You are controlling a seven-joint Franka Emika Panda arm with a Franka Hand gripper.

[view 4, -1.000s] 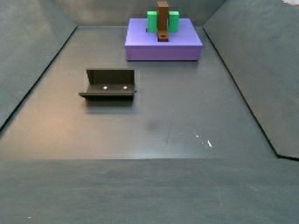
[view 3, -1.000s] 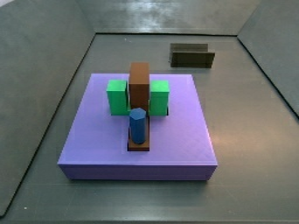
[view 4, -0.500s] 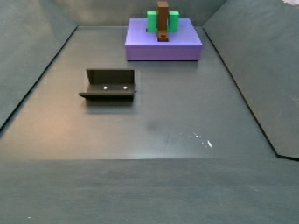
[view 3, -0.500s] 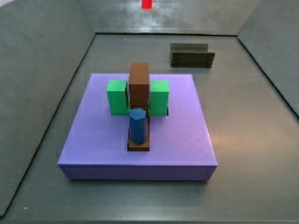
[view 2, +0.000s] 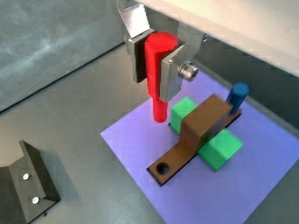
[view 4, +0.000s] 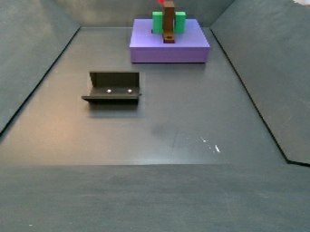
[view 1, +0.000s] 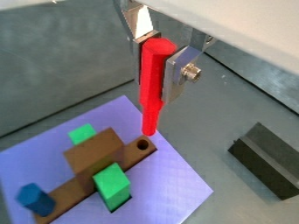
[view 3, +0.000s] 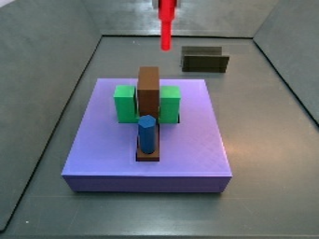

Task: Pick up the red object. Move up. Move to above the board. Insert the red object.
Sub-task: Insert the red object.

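Observation:
My gripper (view 1: pixel 156 63) is shut on the red object (view 1: pixel 152 105), a bright-red peg that hangs upright between the silver fingers (view 1: pixel 179 74). It is held the same way in both wrist views (view 2: pixel 158 98). The peg hovers well above the far end of the lavender board (view 3: pixel 187 149), apart from it. The board carries two green blocks (view 3: pixel 125 103), a brown strip (view 3: pixel 149 91) and a blue peg (view 3: pixel 147 133). In a wrist view the peg's tip lines up close to a round hole (view 1: pixel 142 146) at the brown strip's end. In a side view only the peg (view 3: pixel 165 26) shows; the gripper is above the frame.
The dark fixture (view 3: pixel 204 60) stands on the grey floor beyond the board, and shows in both side views (view 4: pixel 112 88). Grey walls close in the floor on the sides. The board (view 4: pixel 169 47) sits at one end of the floor.
The red peg has come down into a side view from above: absent one second ago, just its tip half a second ago, now hanging lower over the board's far end.

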